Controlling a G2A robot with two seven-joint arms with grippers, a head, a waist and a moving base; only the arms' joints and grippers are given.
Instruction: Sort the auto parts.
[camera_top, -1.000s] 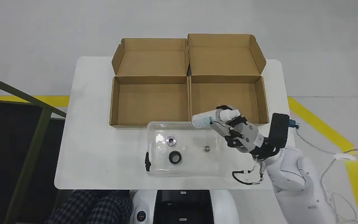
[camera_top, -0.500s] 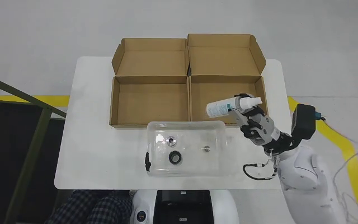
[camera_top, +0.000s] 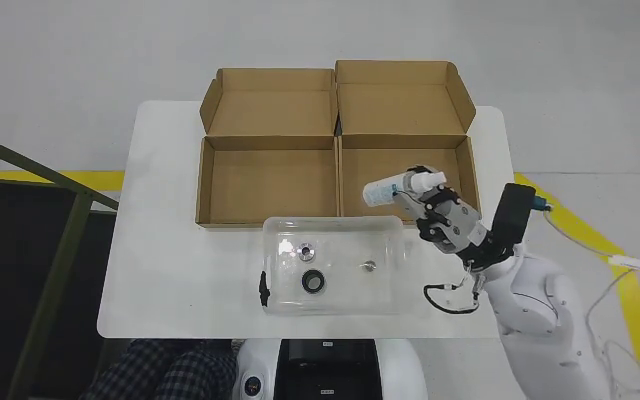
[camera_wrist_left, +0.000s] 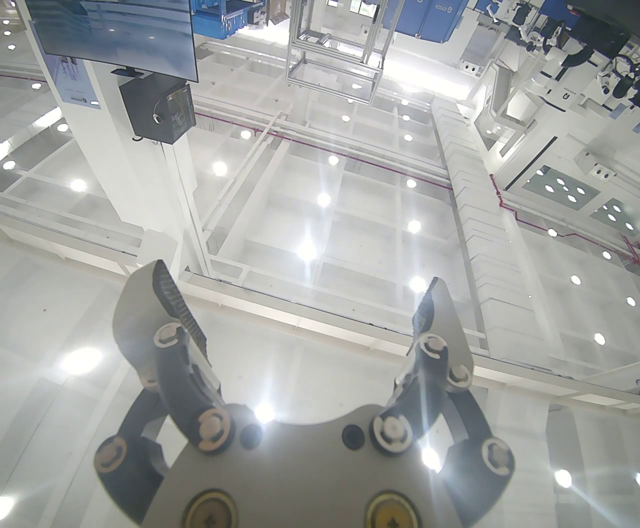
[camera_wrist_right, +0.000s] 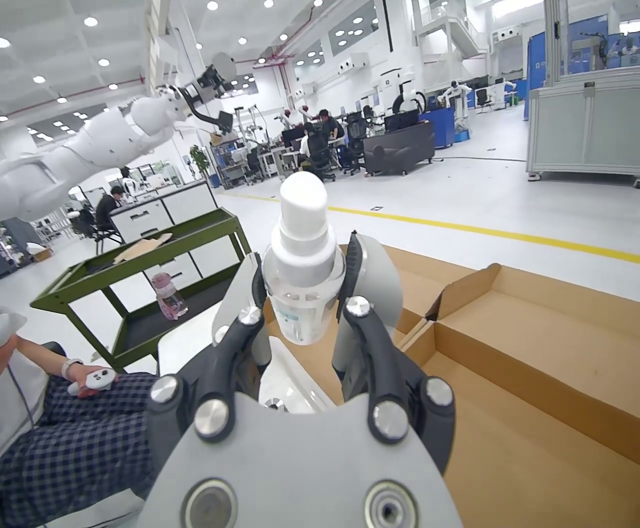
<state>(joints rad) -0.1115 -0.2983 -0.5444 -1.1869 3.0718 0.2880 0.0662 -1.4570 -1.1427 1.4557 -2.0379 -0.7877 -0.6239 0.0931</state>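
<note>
"Where's the clear white-capped spray bottle (camera_top: 383, 190)?"

"Pinched in the right gripper (camera_top: 420, 200), lying roughly level over the near half of the right brown cardboard box (camera_top: 400, 163) (release looks straight down, I'd say)."

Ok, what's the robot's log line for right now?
right hand: shut on spray bottle, over right cardboard box | left hand: open, empty | clear bin: three small parts
</note>
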